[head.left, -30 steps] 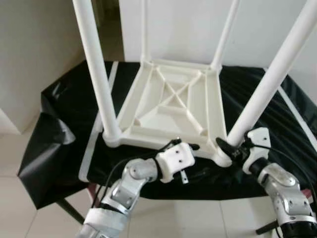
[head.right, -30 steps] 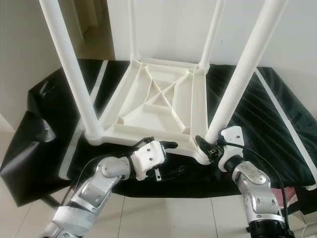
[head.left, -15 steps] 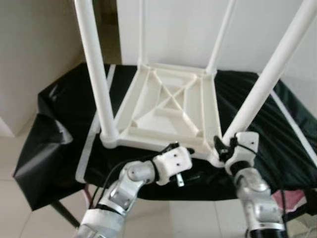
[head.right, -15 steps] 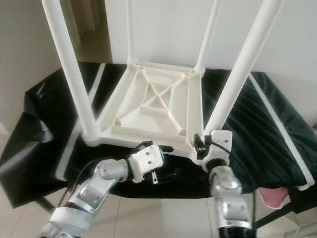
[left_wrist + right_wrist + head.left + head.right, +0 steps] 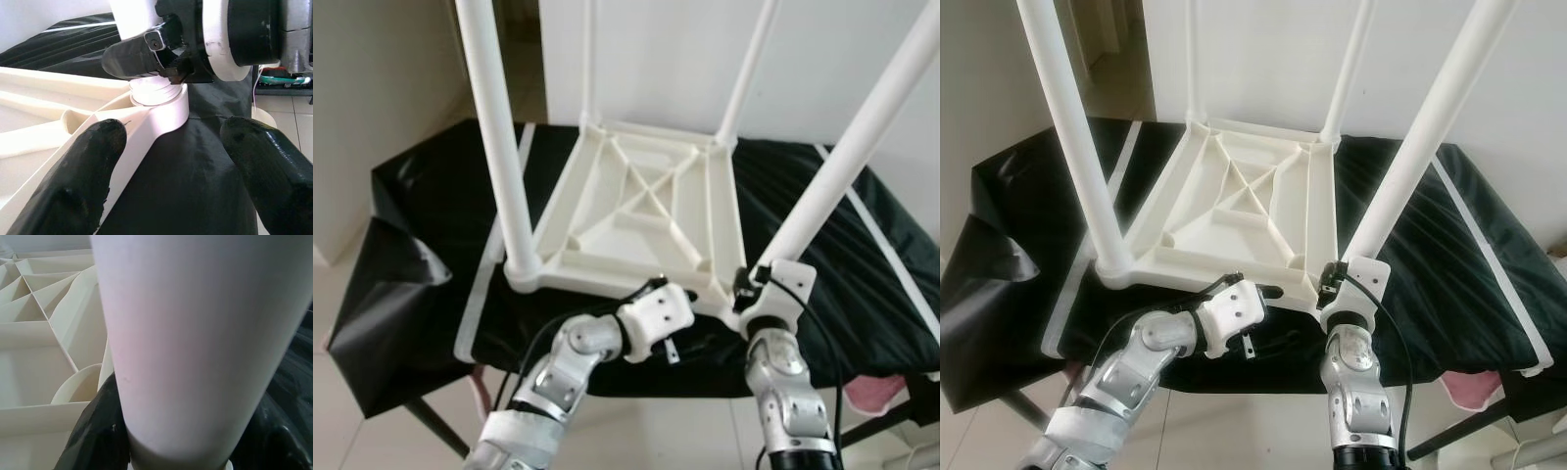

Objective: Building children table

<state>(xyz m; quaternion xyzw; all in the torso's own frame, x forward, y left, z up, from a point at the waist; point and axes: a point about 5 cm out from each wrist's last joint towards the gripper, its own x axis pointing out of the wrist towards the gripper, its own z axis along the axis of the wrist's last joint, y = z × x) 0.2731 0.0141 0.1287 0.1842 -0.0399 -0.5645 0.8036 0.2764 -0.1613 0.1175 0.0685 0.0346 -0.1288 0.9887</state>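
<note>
Black fingers of the right gripper [image 5: 1332, 284] are clamped around the base of the near-right table leg [image 5: 1420, 147], just above its corner socket; left gripper [image 5: 168, 161] hangs with fingers spread, grasping nothing, just beside that same socket at the near edge of the tabletop; white plastic children's table [image 5: 646, 211] lies upside down, ribbed underside up, four legs standing upward; under it a black plastic sheet [image 5: 431, 225] covers the work table.
</note>
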